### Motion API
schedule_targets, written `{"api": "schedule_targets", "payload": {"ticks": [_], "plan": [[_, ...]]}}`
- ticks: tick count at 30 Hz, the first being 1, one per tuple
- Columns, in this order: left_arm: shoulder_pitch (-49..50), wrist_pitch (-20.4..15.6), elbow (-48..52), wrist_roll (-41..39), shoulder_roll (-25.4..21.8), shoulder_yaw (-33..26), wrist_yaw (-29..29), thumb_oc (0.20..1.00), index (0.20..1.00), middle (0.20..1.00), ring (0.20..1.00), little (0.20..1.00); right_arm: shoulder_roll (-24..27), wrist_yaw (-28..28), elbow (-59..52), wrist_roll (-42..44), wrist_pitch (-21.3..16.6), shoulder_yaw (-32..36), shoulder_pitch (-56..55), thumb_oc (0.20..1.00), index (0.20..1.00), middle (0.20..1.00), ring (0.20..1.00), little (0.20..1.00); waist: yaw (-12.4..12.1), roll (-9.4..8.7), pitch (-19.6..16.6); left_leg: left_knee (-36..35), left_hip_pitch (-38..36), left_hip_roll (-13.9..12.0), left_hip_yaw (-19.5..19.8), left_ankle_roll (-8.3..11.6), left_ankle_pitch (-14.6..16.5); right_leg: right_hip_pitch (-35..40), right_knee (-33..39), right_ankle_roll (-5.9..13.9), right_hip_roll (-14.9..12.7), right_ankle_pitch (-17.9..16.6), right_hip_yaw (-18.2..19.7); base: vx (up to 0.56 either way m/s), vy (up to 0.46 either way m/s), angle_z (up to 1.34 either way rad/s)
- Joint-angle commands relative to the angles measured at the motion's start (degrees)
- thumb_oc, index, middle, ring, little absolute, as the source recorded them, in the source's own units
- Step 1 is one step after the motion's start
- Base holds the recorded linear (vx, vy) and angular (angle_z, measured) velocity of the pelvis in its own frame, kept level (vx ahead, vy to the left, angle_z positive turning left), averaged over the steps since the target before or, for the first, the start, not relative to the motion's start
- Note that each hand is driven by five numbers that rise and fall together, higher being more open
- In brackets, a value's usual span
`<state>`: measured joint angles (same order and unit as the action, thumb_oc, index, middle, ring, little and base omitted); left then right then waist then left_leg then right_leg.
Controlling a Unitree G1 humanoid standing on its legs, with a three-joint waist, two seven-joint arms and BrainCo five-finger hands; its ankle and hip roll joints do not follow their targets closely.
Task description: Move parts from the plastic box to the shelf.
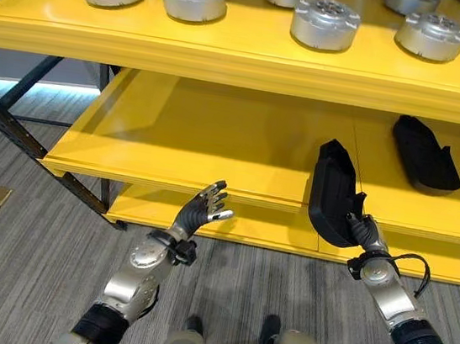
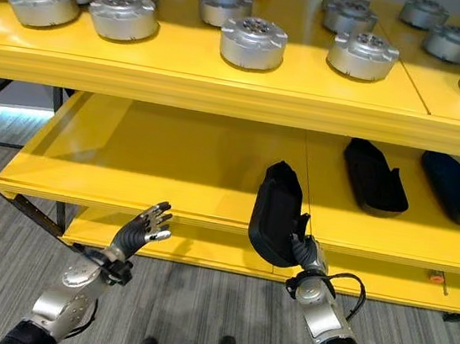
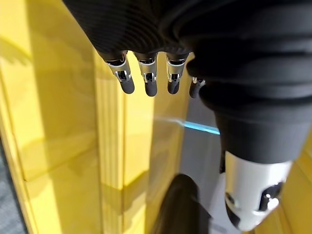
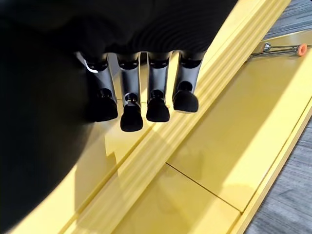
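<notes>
Left eye view: your main risk is the black part (image 1: pixel 332 192) slipping off the front edge of the middle shelf (image 1: pixel 183 145). It stands tilted, its lower end overhanging the lip, and your right hand (image 1: pixel 361 229) holds it only at that low end. If you let go before most of its length lies flat on the board, I judge it will tip back toward the floor. Two more black parts (image 1: pixel 425 154) lie flat further right on the same shelf, so steer clear of them as you push in. Your left hand (image 1: pixel 203 207) hangs in front of the shelf edge, fingers spread and relaxed, touching nothing.

Right eye view: the same part (image 2: pixel 276 212) leans over the lip with your right hand (image 2: pixel 304 250) wrapped round its bottom end. Silver round parts (image 2: pixel 252 42) sit on the top shelf (image 2: pixel 225 82) just above; lifting the black part too high could knock that shelf's underside.

Left wrist view: your left hand's fingers (image 3: pixel 148 80) point straight out, apart from the yellow shelf, holding nothing.

Right wrist view: your right hand's fingers (image 4: pixel 157 100) curl together against the dark bulk of the part (image 4: pixel 34 146), above the shelf's ribbed front edge (image 4: pixel 161 146). The grip looks shallow, so ease forward slowly.
</notes>
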<state>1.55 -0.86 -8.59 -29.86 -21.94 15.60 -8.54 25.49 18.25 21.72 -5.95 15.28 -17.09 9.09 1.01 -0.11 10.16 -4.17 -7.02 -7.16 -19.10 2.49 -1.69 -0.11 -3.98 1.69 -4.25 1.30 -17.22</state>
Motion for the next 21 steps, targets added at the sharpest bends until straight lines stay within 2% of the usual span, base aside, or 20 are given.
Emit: {"api": "schedule_targets", "payload": {"ticks": [1, 5, 8, 12, 16, 17, 21], "plan": [[-1.1, -2.1, 2.0, 1.1, 0.4, -0.3, -1.2, 1.0, 1.0, 1.0, 1.0, 1.0, 1.1, 1.5, -0.8, -2.3, -1.4, 2.7, 5.6, 0.2, 0.2, 0.2, 0.2, 0.2, -0.4, -0.69, -1.1, -0.8, -1.3, -1.0, 0.4, 0.41, -1.8, 5.6, 3.8, 5.07, -4.7, -5.4, -0.4, 0.0, 0.0, 0.0], [-0.7, -0.5, 3.2, 0.8, -0.3, -1.2, -1.0, 1.0, 1.0, 1.0, 1.0, 1.0, 3.3, 0.1, 0.2, -4.8, -0.9, 3.7, 7.5, 0.2, 0.2, 0.2, 0.2, 0.2, -1.2, -1.25, -1.2, -0.8, -1.4, -0.6, 0.2, 0.25, -1.6, 6.4, 4.5, 4.78, -4.1, -5.1, -0.5, 0.05, -0.036, -0.02], [-1.1, 1.4, 3.7, 0.5, -1.5, -1.9, -1.4, 1.0, 1.0, 1.0, 1.0, 1.0, 6.1, -0.8, 5.0, -6.5, 0.7, 3.0, 14.5, 0.2, 0.2, 0.2, 0.2, 0.2, -3.2, -1.7, -0.5, -0.8, -0.9, -0.2, 0.7, 0.4, -1.9, 6.5, 4.5, 4.35, -3.4, -4.7, -1.0, 0.11, -0.086, -0.02], [-2.5, 2.4, 3.9, -0.1, -2.4, -1.3, -1.3, 1.0, 1.0, 1.0, 1.0, 1.0, 7.9, -0.6, 9.2, -6.6, 1.9, 2.2, 20.9, 0.2, 0.2, 0.2, 0.2, 0.2, -4.5, -1.49, 0.7, -0.8, 0.4, -0.1, 1.4, 0.62, -2.6, 5.2, 3.3, 4.03, -3.1, -4.1, -1.2, 0.05, -0.052, 0.03], [-5.8, 2.3, 3.2, -1.7, -3.4, 0.6, -0.8, 1.0, 1.0, 1.0, 1.0, 1.0, 10.6, -0.9, 16.7, -8.0, 1.3, 0.5, 29.0, 0.2, 0.2, 0.2, 0.2, 0.2, -5.9, -0.54, 3.4, 1.3, 3.7, 0.2, 2.4, 0.51, -2.9, 1.9, -0.4, 3.34, -3.1, -2.6, -1.3, -0.06, -0.039, 0.09], [-7.7, 1.2, 2.7, -2.8, -3.9, 1.4, -0.9, 1.0, 1.0, 1.0, 1.0, 1.0, 12.0, -0.2, 19.8, -8.8, 0.2, -0.7, 32.7, 0.2, 0.2, 0.2, 0.2, 0.2, -6.4, 0.06, 5.3, 2.7, 5.9, 0.3, 3.0, 0.42, -2.7, -0.1, -1.7, 3.2, -3.3, -2.2, -1.2, -0.24, -0.015, 0.04], [-12.1, -1.3, 1.8, -4.5, -4.2, 3.8, 0.4, 1.0, 1.0, 1.0, 1.0, 1.0, 14.8, 0.2, 26.8, -7.1, 0.0, -5.7, 41.9, 0.2, 0.2, 0.2, 0.2, 0.2, -7.3, 1.68, 10.1, 5.9, 11.5, 0.8, 4.7, 0.1, -2.4, -5.4, -5.0, 2.65, -3.5, -1.4, -0.6, -0.22, -0.011, -0.03]]}}
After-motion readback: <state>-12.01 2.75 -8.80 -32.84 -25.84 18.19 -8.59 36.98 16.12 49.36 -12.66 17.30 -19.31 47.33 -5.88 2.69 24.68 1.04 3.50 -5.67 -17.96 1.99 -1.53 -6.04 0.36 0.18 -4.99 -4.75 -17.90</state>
